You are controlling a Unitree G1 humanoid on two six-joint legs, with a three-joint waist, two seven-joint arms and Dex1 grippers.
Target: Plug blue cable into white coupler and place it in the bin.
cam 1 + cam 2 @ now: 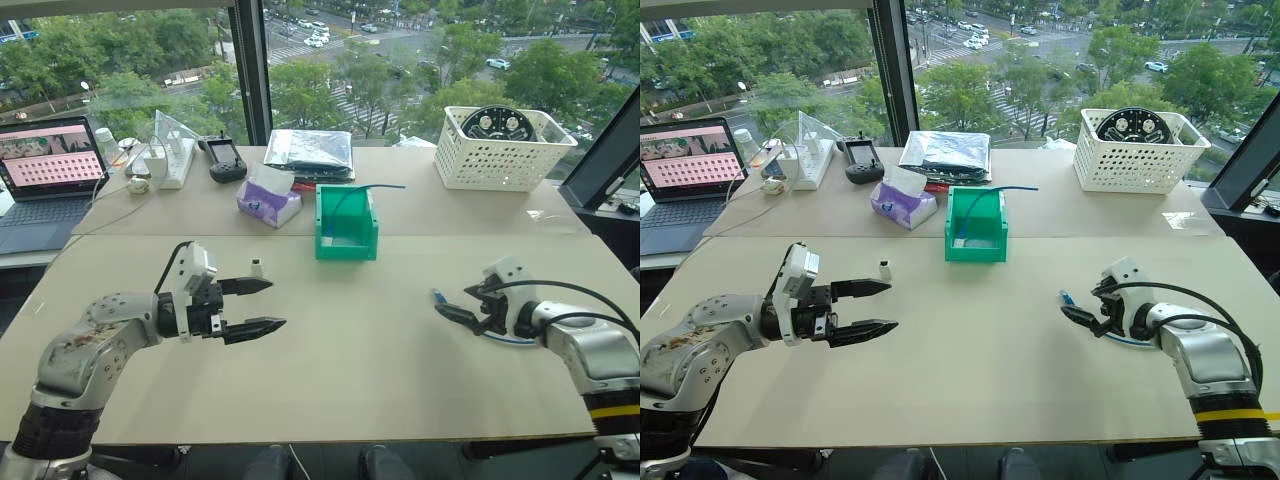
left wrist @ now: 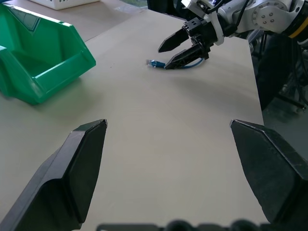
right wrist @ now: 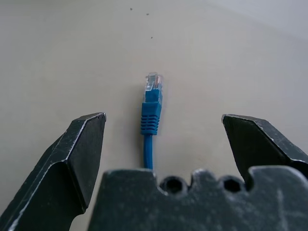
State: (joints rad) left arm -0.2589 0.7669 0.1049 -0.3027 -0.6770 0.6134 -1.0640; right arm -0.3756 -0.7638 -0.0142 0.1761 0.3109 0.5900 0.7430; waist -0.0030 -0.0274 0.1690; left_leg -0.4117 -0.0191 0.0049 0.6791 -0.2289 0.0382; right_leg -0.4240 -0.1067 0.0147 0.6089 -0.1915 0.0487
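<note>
Take the green bin (image 1: 346,224) as your reference: it stands upright near the middle of the table (image 1: 350,400), its cut-down lip facing you, and neither the cable nor the coupler is in it yet. A second, darker blue cable (image 1: 368,188) hangs out over its far rim; leave that one alone.

The white coupler (image 1: 257,267) stands on the tabletop nearer you than the bin and off to its left, just beside the upper finger of your left gripper (image 1: 256,305) but, as far as you can see, not touching it. That gripper's jaws are spread wide and hold nothing.

The blue cable (image 3: 151,113) lies flat on the table nearer you than the bin and off to its right. Your right gripper (image 1: 456,306) sits right over it, jaws wide apart, with the plug end lying between the two fingers and pointing away from the wrist. The fingers are not closed on it, so the cable is not in your grasp.

So you are at the very start. Nothing is picked up, nothing is plugged, nothing is binned. You still have to close the right fingers on the cable behind its plug, take hold of the coupler with the left, bring the two together well clear of the bin, seat the plug, then carry the joined pair over and set it inside the bin.
</note>
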